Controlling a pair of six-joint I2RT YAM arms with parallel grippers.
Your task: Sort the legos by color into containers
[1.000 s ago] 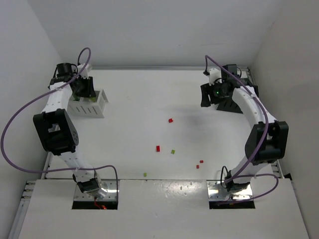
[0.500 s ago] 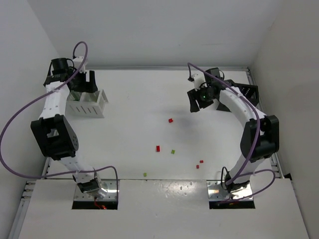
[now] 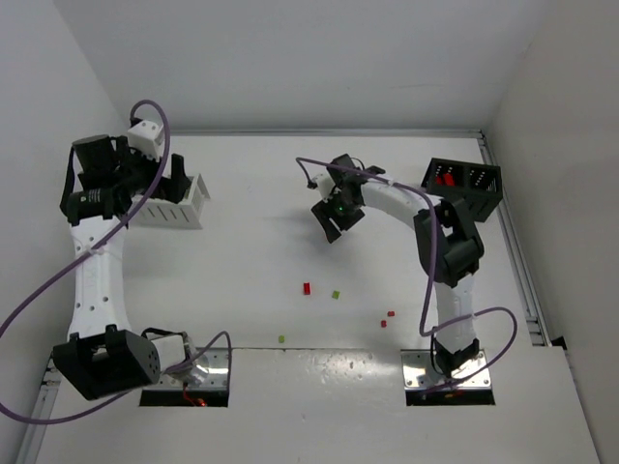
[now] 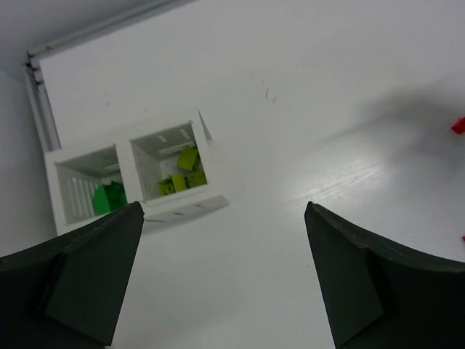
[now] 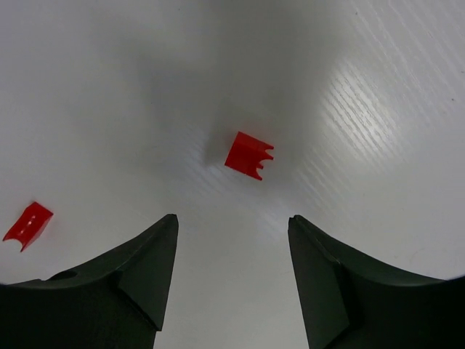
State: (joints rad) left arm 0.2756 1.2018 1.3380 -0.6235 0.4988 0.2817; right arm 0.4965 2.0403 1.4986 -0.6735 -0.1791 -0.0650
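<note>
At the centre of the table (image 3: 242, 251), the right gripper (image 5: 232, 225) hangs over a red brick (image 5: 249, 155).
Jaws apart and empty; the brick lies just beyond them, untouched.

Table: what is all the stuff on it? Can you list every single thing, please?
white bin: one, white, far left of table
green brick: at least one, green, in one compartment of the white bin
yellow-green bricks: a few, in its other compartment
black bin: one, black, far right
red pieces: several, red, inside the black bin
loose red bricks: four, red, mid-table; one lies below the right arm's jaws
loose yellow-green bricks: two, mid-table and near edge
table: one, white
cables: two, purple, along the arms
left arm: white and black, by the white bin, jaws wide open, empty
right arm: white and black, mid-table, jaws open, empty
</note>
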